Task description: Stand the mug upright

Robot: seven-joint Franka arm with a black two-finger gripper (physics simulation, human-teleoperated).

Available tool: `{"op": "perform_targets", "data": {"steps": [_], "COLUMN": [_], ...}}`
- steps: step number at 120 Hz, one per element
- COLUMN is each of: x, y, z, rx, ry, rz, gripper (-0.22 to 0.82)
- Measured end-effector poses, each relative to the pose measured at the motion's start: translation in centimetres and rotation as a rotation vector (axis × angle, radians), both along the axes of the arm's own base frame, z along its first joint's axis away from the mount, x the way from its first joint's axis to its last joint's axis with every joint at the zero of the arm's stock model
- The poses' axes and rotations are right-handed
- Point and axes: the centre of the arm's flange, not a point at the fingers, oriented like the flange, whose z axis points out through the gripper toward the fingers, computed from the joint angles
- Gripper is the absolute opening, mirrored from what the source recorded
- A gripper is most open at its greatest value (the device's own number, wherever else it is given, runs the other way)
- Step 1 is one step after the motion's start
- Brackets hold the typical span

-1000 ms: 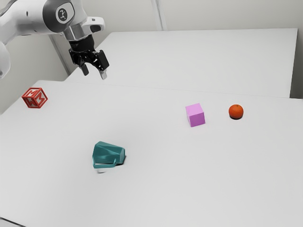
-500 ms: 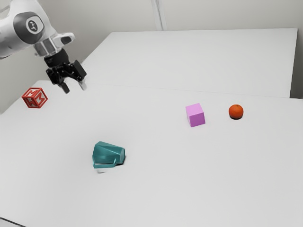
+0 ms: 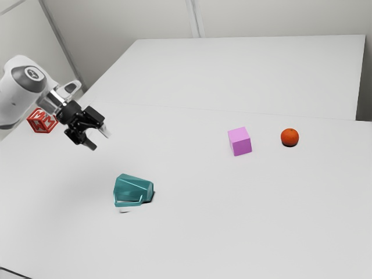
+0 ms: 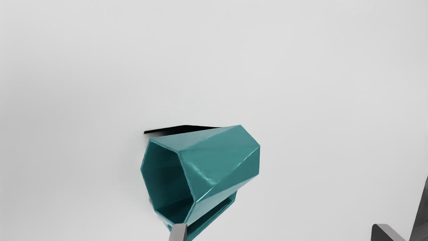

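Note:
My gripper (image 3: 100, 140) hangs above the table at the exterior view's left, higher than the mug and apart from it. The teal faceted mug (image 3: 133, 190) lies on its side, its mouth toward the exterior view's left and its handle toward that view's bottom edge. In the wrist view the mug (image 4: 217, 160) shows its dark open mouth, with the handle partly behind one fingertip. The gripper (image 4: 279, 232) has its fingers wide apart, holding nothing.
A red and white letter block (image 3: 42, 121) sits behind the arm at the exterior view's left. A pink cube (image 3: 240, 142) and an orange (image 3: 289, 137) rest on the white table (image 3: 232, 226), toward the exterior view's right of the mug.
My hand has moved toward the exterior view's left and lower, tilting as it went. The mug, cube, orange and letter block have stayed where they were.

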Motion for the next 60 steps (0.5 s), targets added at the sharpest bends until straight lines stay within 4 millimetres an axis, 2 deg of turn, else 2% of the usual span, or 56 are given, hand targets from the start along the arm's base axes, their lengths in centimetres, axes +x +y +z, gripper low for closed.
{"op": "perform_targets", "data": {"steps": [8, 26, 47, 60], "x": [-0.4, -1.2, -3.7, -5.0], "y": [0.8, 0.6, 0.6, 0.0], "z": [-2.3, -6.9, -10.6, -11.5], "rx": [-0.037, -0.112, -0.179, -0.223], "ry": [0.001, 0.009, -0.001, -0.03], "rz": [0.018, 0.02, 0.059, 0.09], "gripper": [0.6, 0.6, 0.6, 0.6]}}
